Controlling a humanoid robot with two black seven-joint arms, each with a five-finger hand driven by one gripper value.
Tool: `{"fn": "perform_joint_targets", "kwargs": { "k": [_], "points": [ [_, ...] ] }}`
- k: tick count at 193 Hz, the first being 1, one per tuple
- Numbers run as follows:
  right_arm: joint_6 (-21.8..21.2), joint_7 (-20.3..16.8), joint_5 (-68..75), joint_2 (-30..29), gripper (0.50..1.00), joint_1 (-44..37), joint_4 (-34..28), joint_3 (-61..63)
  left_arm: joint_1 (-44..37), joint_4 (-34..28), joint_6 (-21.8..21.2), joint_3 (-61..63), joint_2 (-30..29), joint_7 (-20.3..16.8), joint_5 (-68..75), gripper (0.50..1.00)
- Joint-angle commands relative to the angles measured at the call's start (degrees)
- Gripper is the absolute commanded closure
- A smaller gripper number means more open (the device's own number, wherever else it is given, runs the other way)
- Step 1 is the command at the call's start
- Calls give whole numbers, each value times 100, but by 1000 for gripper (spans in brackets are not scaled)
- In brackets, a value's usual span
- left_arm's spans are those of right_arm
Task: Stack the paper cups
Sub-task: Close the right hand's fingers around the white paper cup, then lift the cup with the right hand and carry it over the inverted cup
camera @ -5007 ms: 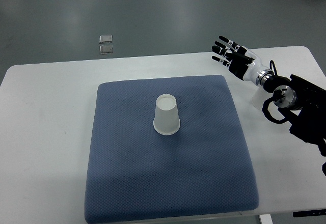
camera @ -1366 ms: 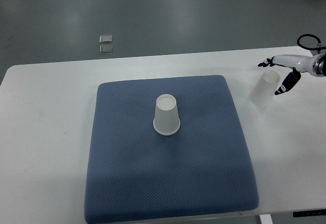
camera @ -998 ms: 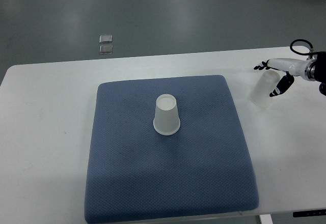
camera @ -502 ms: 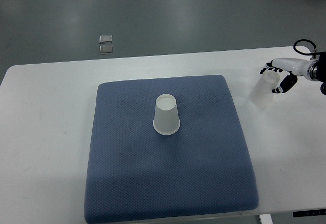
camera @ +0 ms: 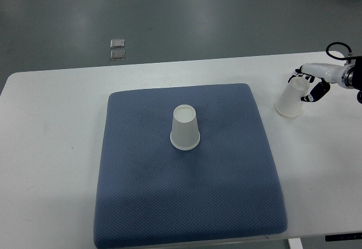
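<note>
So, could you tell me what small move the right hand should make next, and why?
Probably lift the cup straight up off the table. The right hand has its fingers closed around the cup's upper end, and the second cup waits upside down on the blue mat, ready to be capped.

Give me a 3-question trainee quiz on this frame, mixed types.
1. True or false: both cups stand on the pad.
2. Which hand is at a cup? A) left B) right
3. Fill in: the cup on the pad stands with its mouth ____.

Key:
1. False; the cup by the right hand is on the table.
2. B; the right hand is closed around that cup.
3. Down.
</note>
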State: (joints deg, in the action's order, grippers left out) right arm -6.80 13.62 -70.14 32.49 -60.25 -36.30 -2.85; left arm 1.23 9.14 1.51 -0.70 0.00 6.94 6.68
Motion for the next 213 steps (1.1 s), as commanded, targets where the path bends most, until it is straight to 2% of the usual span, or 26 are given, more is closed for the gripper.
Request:
{"fn": "perform_joint_targets", "kwargs": {
  "k": [1,17,74,104,136,188,213],
  "points": [
    [-6,9,18,3,824,-13,-9,13,0,0,-2,0,0,0,0,500],
    [-15,18,45,12,840,-22,-9,13,0,0,7,0,0,0,0,500],
    [-111,202,45,161,840,-347,-123,57,0,0,-2,0,0,0,0,500],
    [-349,466,54,539,840,-733,-826,83,0,0,-2,0,0,0,0,500],
    [-498,554,220,987,840,-1269,-1986,83,0,0,7,0,0,0,0,500],
    [-560,563,247,1023,838,-1999,-3349,74,0,0,7,0,0,0,0,500],
    [-867,554,247,838,838,-2386,-3639,74,0,0,-2,0,0,0,0,500]
  ]
}}
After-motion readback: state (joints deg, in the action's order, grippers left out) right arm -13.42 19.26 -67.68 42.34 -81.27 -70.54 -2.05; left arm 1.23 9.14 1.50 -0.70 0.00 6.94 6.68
